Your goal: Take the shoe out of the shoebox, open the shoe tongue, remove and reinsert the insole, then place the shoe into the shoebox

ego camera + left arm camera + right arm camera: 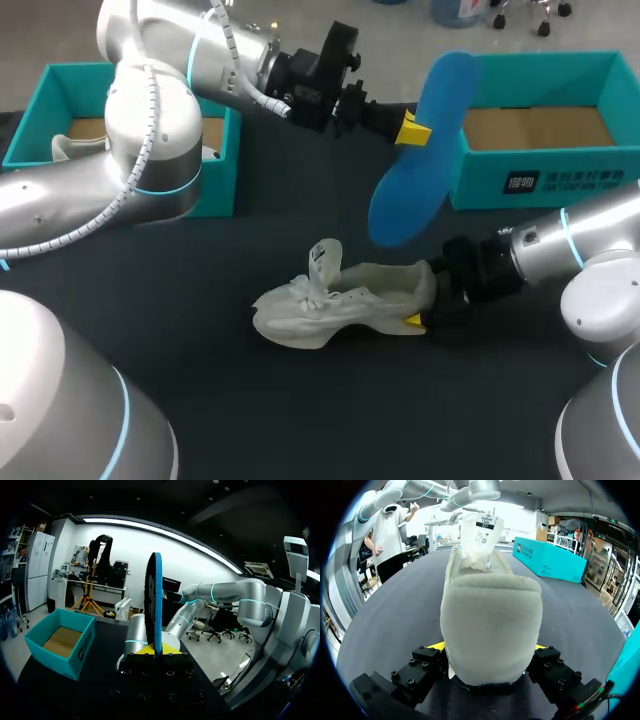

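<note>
A white shoe (335,300) stands on its sole on the black table, its tongue (324,262) standing up. My right gripper (422,302) is shut on the heel. In the right wrist view the heel (490,620) fills the gap between the yellow fingertips (434,645) of the right gripper (487,649). My left arm reaches across the back, and its gripper (408,129) is shut on the blue insole (425,160), which hangs in the air above the shoe. In the left wrist view the insole (157,607) stands edge-on in the left gripper (156,650).
An open teal shoebox (545,165) with a bare cardboard floor stands at the back right, also seen as the teal box (75,645) and the box (550,557) in the wrist views. A second teal box (215,170) at the back left holds something white (65,146).
</note>
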### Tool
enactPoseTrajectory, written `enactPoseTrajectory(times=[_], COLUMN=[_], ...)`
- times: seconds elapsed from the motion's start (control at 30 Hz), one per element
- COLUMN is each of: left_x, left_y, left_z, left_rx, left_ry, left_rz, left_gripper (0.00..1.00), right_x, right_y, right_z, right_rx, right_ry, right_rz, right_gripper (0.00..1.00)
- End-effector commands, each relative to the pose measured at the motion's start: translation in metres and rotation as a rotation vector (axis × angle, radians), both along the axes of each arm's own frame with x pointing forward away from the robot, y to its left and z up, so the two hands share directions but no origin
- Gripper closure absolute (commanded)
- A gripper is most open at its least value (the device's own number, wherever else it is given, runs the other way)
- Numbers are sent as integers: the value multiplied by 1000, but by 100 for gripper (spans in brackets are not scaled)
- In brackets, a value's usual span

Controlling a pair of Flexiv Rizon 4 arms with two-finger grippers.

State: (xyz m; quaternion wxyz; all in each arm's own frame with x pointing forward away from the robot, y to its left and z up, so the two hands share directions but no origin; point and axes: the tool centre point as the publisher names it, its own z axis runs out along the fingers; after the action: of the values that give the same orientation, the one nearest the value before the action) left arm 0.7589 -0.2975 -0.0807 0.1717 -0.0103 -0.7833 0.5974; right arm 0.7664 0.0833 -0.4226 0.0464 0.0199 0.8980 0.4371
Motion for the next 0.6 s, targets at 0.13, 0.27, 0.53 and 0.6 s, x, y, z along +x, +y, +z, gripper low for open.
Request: enactPoseTrajectory(times=[0.13, 0.27, 0.53, 0.6], left_x=[3, -1, -20, -25], left_y=[-11, -16, -13, -11], left_z=[4, 16, 43, 47], left_rx=[-56, -83, -137, -134], left_ry=[119, 195, 394, 426], left_rz=[44, 63, 103, 111], left_gripper=[100, 100, 100, 100], right_x=[-1, -1, -1, -1], right_y=[1, 1, 1, 1], right_z=[-4, -4, -4, -4], right_rx=[-2, -2, -2, -2], right_ry=[-1, -1, -1, -1], right_rz=[0, 0, 0, 0], right_gripper=[100, 100, 100, 100])
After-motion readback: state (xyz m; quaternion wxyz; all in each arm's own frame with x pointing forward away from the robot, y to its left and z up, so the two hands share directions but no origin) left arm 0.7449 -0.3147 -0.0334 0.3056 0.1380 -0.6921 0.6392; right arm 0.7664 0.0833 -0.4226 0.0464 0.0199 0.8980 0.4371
